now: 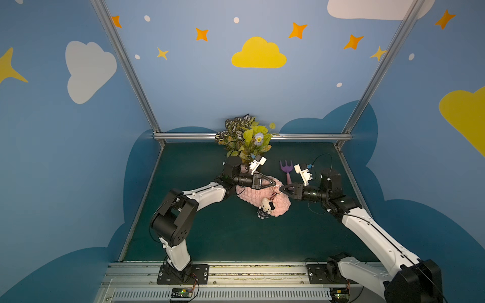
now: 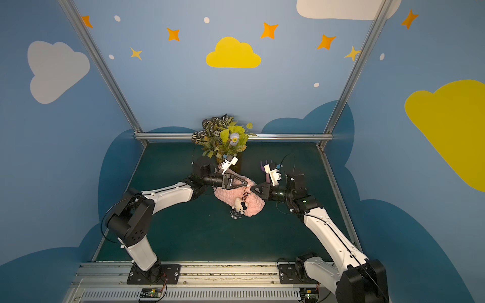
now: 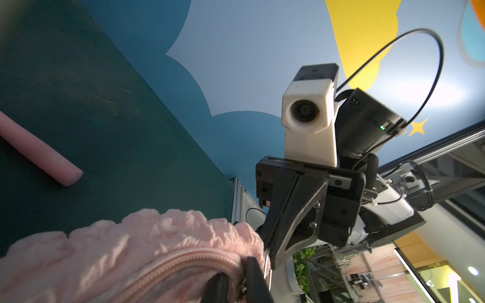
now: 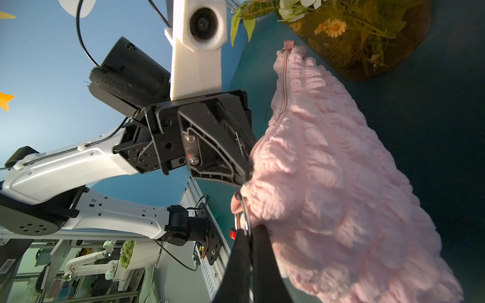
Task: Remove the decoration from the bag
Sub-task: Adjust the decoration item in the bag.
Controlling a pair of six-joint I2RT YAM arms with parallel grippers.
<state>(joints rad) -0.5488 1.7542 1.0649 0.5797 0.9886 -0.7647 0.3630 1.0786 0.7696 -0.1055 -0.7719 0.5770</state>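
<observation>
In both top views the soft pink bubble-knit bag is lying mid-way across the dark green tabletop. The small white plush cat-head decoration is resting against its near edge, its cord running up to a silver metal keyring at the bag's top edge, where the left gripper and right gripper are meeting tip to tip. In the left wrist view the left gripper's jaws are standing narrowly apart astride the bag's zip end; whether they are pinching it I cannot tell. In the right wrist view the right gripper is clamping fully closed on the keyring. Unhooking appears to be in hand; next, the ring probably needs drawing off while the bag is being steadied.
</observation>
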